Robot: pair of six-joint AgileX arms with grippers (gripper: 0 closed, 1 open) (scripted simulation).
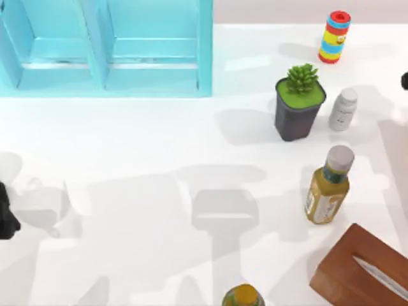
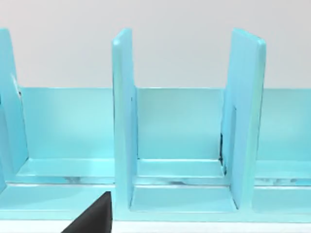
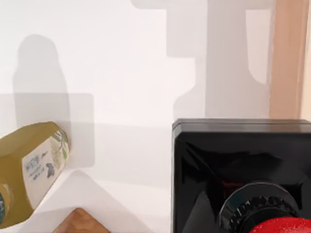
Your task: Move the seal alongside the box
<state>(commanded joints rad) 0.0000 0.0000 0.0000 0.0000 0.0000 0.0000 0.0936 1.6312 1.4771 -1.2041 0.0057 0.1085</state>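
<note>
Two arms are at the table, but the coming move belongs to the right one. The seal (image 3: 238, 170) sits in my right jaws in the right wrist view, very close. Its red knob is on the side nearest them and its black square base is beyond, so its knob-to-base axis runs straight away from the jaws toward the table (image 3: 136, 97). The right jaws are clamped on it. The box (image 1: 363, 271) lies at the top view's lower right corner, on the same side as my right arm (image 1: 404, 80). From the jaws it is past the seal, with one brown corner (image 3: 77, 223) showing next to the yellow-green bottle (image 3: 29, 170). I judge that the bottle stands close to the box and is the thing to steer round. My left arm (image 1: 5, 220) is parked well apart at the left edge, facing the light-blue cabinet (image 2: 184, 136). Its jaws' state I cannot tell.
</note>
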